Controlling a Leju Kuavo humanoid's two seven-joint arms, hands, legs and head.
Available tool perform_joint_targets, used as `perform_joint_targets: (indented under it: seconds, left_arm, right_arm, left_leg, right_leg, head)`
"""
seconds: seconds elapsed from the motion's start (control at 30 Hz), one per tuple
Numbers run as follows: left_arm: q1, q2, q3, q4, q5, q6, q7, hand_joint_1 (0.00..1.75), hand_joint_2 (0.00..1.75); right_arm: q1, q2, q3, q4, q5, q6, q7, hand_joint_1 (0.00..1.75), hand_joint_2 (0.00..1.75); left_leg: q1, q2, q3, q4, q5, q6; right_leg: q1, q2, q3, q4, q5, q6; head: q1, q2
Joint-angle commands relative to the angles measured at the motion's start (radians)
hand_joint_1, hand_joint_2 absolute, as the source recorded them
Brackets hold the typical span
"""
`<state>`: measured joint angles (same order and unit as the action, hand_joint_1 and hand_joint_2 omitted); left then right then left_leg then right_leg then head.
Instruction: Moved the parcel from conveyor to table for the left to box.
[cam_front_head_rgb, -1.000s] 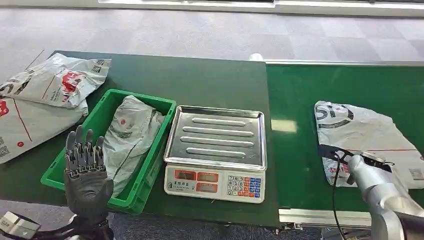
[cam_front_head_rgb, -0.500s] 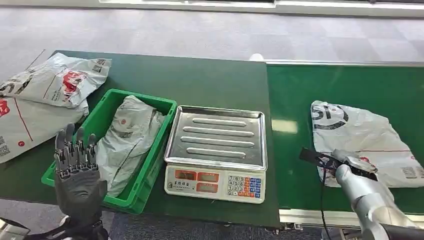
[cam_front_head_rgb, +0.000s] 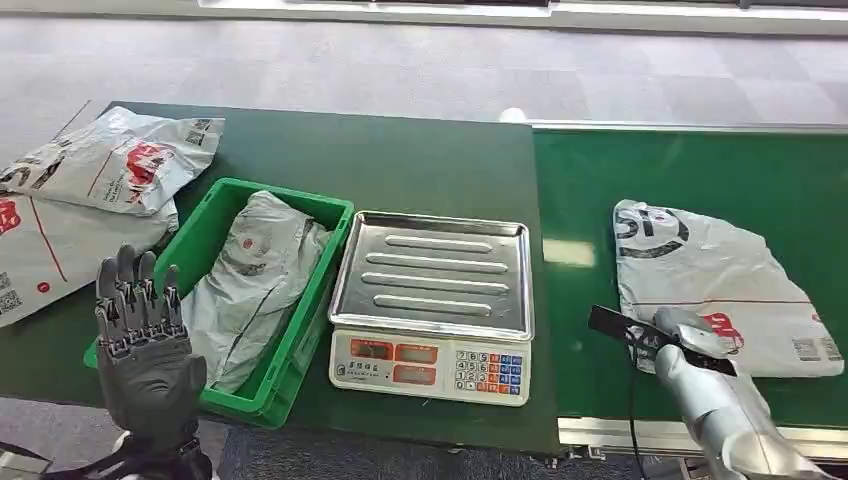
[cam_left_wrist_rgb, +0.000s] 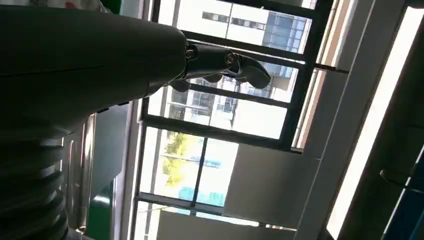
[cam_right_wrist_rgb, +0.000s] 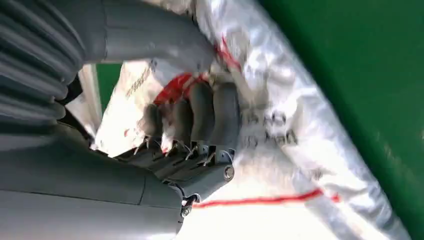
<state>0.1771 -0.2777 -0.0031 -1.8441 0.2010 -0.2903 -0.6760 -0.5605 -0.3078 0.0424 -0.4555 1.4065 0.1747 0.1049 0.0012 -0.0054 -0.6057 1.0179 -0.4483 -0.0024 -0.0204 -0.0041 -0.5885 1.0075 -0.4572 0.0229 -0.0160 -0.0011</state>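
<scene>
Belt (cam_front_head_rgb: 600, 190) has slid my parcel (cam_front_head_rgb: 715, 285) closer to the table (cam_front_head_rgb: 420, 160), near its front edge. My right hand (cam_right_wrist_rgb: 192, 127) is over the parcel's near side now, so I can grip soon. Left hand (cam_front_head_rgb: 140, 330) has drifted left, fingers apart, holding nothing.

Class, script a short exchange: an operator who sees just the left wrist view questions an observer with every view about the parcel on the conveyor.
Operator: I see windows. Where is the parcel?
Observer: The parcel lies flat on the green conveyor, right of the scale.
Operator: Has the right hand got it?
Observer: Not yet. The right hand is at the parcel's near edge, its fingers and thumb over the wrapping, not clamped on it.
</scene>
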Motion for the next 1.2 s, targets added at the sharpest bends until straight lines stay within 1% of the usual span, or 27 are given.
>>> perform_joint_targets:
  seconds: [0.03, 0.1, 0.17, 0.2, 0.27, 0.37, 0.5, 0.53, 0.57, 0.6, 0.67, 0.73, 0.77, 0.8, 0.83, 0.87, 0.93, 1.03, 1.13, 1.2]
  left_arm:
    - [-0.035, 0.02, -0.008, 0.056, 0.0, -0.007, 0.0, 0.0, 1.75]
    - [-0.055, 0.028, -0.009, 0.074, 0.003, -0.011, 0.0, 0.0, 1.75]
    - [-0.056, 0.033, -0.004, 0.072, 0.01, -0.009, -0.001, 0.0, 1.75]
    - [-0.055, 0.034, -0.003, 0.07, 0.011, -0.009, -0.001, 0.0, 1.75]
    - [-0.049, 0.038, -0.003, 0.066, 0.015, -0.009, 0.0, 0.0, 1.75]
    - [-0.052, 0.041, -0.006, 0.074, 0.019, -0.015, 0.001, 0.0, 1.75]
    - [-0.054, 0.04, -0.006, 0.076, 0.019, -0.015, 0.002, 0.0, 1.75]
    - [-0.055, 0.039, -0.006, 0.076, 0.019, -0.015, 0.002, 0.0, 1.75]
    - [-0.055, 0.039, -0.006, 0.076, 0.019, -0.015, 0.002, 0.0, 1.75]
    - [-0.055, 0.039, -0.006, 0.076, 0.019, -0.015, 0.002, 0.0, 1.75]
    - [-0.07, 0.046, -0.011, 0.092, 0.021, -0.021, 0.006, 0.0, 1.75]
    - [-0.089, 0.053, -0.013, 0.106, 0.022, -0.019, 0.006, 0.0, 1.75]
    - [-0.096, 0.056, -0.014, 0.112, 0.023, -0.013, 0.006, 0.0, 1.75]
    - [-0.099, 0.056, -0.014, 0.113, 0.023, -0.01, 0.005, 0.0, 1.75]
    - [-0.101, 0.056, -0.014, 0.112, 0.023, -0.007, 0.005, 0.0, 1.75]
    - [-0.099, 0.058, -0.013, 0.107, 0.023, -0.002, 0.003, 0.0, 1.75]
    - [-0.097, 0.059, -0.014, 0.102, 0.023, -0.001, 0.003, 0.0, 1.75]
    - [-0.095, 0.063, -0.014, 0.095, 0.025, 0.005, 0.003, 0.0, 1.75]
    - [-0.096, 0.065, -0.014, 0.091, 0.024, 0.008, 0.004, 0.0, 1.75]
    - [-0.096, 0.073, -0.021, 0.093, 0.023, 0.017, 0.001, 0.0, 1.75]
  right_arm:
    - [-0.101, -0.029, 0.075, 0.066, -0.002, 0.076, -0.059, 0.0, 1.75]
    - [-0.117, -0.076, 0.098, 0.082, 0.003, 0.102, -0.114, 0.0, 1.75]
    - [-0.129, -0.101, 0.118, 0.08, 0.015, 0.095, -0.122, 0.0, 1.75]
    - [-0.132, -0.101, 0.119, 0.08, 0.016, 0.098, -0.122, 0.0, 1.75]
    - [-0.148, -0.109, 0.145, 0.082, 0.024, 0.123, -0.135, 0.0, 1.75]
    - [-0.144, -0.127, 0.168, 0.083, 0.018, 0.153, -0.16, 0.0, 1.75]
    - [-0.137, -0.128, 0.169, 0.084, 0.018, 0.15, -0.16, 0.0, 1.75]
    - [-0.136, -0.126, 0.169, 0.084, 0.018, 0.149, -0.16, 0.0, 1.75]
    - [-0.136, -0.126, 0.169, 0.084, 0.018, 0.149, -0.16, 0.0, 1.75]
    - [-0.136, -0.126, 0.169, 0.084, 0.018, 0.149, -0.16, 0.0, 1.75]
    - [-0.097, -0.144, 0.188, 0.065, -0.03, 0.192, -0.245, 0.0, 1.75]
    - [-0.042, -0.152, 0.201, 0.034, -0.074, 0.195, -0.318, 0.0, 1.75]
    - [-0.007, -0.151, 0.216, 0.009, -0.096, 0.203, -0.336, 0.0, 1.75]
    - [0.007, -0.146, 0.222, 0.0, -0.1, 0.2, -0.337, 0.0, 1.75]
    - [0.014, -0.14, 0.228, -0.011, -0.107, 0.196, -0.339, 0.05, 1.75]
    - [0.014, -0.136, 0.241, -0.024, -0.115, 0.202, -0.339, 1.75, 1.75]
    - [0.011, -0.135, 0.247, -0.032, -0.121, 0.212, -0.334, 1.75, 1.75]
    - [0.024, -0.146, 0.279, -0.067, -0.165, 0.225, -0.354, 1.75, 1.75]
    - [0.053, -0.147, 0.293, -0.1, -0.183, 0.221, -0.354, 1.75, 1.75]
    - [0.085, -0.153, 0.317, -0.149, -0.219, 0.227, -0.348, 1.75, 1.75]
  left_leg:
    - [0.0, 0.003, 0.002, -0.001, 0.0, 0.0]
    - [-0.001, 0.0, 0.001, -0.001, 0.0, 0.0]
    - [0.0, 0.0, 0.001, -0.001, 0.0, 0.0]
    - [-0.001, -0.002, 0.001, -0.001, 0.001, 0.0]
    - [0.0, 0.001, 0.003, -0.002, 0.0, 0.0]
    - [-0.001, 0.0, 0.001, -0.001, 0.0, 0.0]
    - [-0.001, -0.001, 0.001, -0.001, 0.0, 0.0]
    - [0.0, 0.0, 0.004, -0.004, 0.001, -0.001]
    - [0.0, 0.001, 0.002, -0.001, 0.0, 0.0]
    - [0.0, 0.001, 0.002, -0.002, 0.0, 0.0]
    - [0.0, 0.001, 0.003, -0.002, 0.0, -0.001]
    - [0.0, -0.001, 0.002, -0.002, 0.001, 0.0]
    - [0.001, -0.003, 0.004, -0.003, 0.001, -0.001]
    - [0.002, -0.004, 0.005, -0.005, 0.002, -0.001]
    - [0.001, -0.003, 0.003, -0.002, 0.001, -0.001]
    - [0.001, -0.002, 0.004, -0.004, 0.001, -0.001]
    - [0.0, 0.0, 0.001, -0.001, 0.0, 0.0]
    - [0.001, 0.002, 0.004, -0.004, 0.0, -0.001]
    - [0.0, 0.0, 0.003, -0.001, 0.0, 0.0]
    - [0.001, 0.0, 0.004, -0.003, 0.001, -0.001]
  right_leg:
    - [0.0, 0.003, 0.001, -0.001, 0.001, -0.002]
    - [0.0, 0.0, 0.001, -0.001, 0.0, -0.001]
    - [0.0, 0.0, 0.001, -0.001, 0.0, -0.001]
    - [-0.001, -0.002, 0.001, -0.001, 0.0, -0.001]
    - [0.0, 0.0, 0.002, -0.003, 0.001, -0.002]
    - [-0.001, 0.0, 0.001, -0.001, 0.0, -0.001]
    - [0.0, -0.001, 0.001, -0.001, 0.0, -0.001]
    - [0.001, 0.0, 0.004, -0.005, 0.001, -0.003]
    - [0.0, 0.001, 0.001, -0.001, 0.001, -0.001]
    - [0.0, 0.001, 0.002, -0.002, 0.001, -0.002]
    - [0.0, 0.001, 0.002, -0.003, 0.001, -0.002]
    - [0.0, -0.001, 0.002, -0.003, 0.001, -0.002]
    - [0.001, -0.003, 0.004, -0.005, 0.001, -0.002]
    - [0.002, -0.004, 0.006, -0.007, 0.001, -0.002]
    - [0.002, -0.003, 0.004, -0.004, 0.0, -0.001]
    - [0.002, -0.003, 0.005, -0.006, 0.001, -0.002]
    - [0.0, 0.0, 0.001, -0.001, 0.0, -0.001]
    - [0.001, 0.002, 0.004, -0.004, 0.001, -0.003]
    - [0.001, 0.0, 0.002, -0.002, 0.0, -0.001]
    - [0.002, 0.0, 0.004, -0.004, 0.001, -0.002]
  head:
    - [0.0, 0.0]
    - [0.0, 0.0]
    - [0.0, 0.0]
    - [0.0, 0.0]
    - [0.0, 0.0]
    - [0.0, 0.0]
    - [0.0, 0.0]
    - [0.0, 0.0]
    - [0.0, 0.0]
    - [0.0, 0.0]
    - [0.0, 0.0]
    - [0.0, 0.0]
    - [0.0, 0.0]
    - [0.0, 0.0]
    - [0.0, 0.0]
    - [0.0, 0.0]
    - [0.0, 0.0]
    - [0.0, 0.0]
    - [0.0, 0.0]
    - [0.0, 0.0]
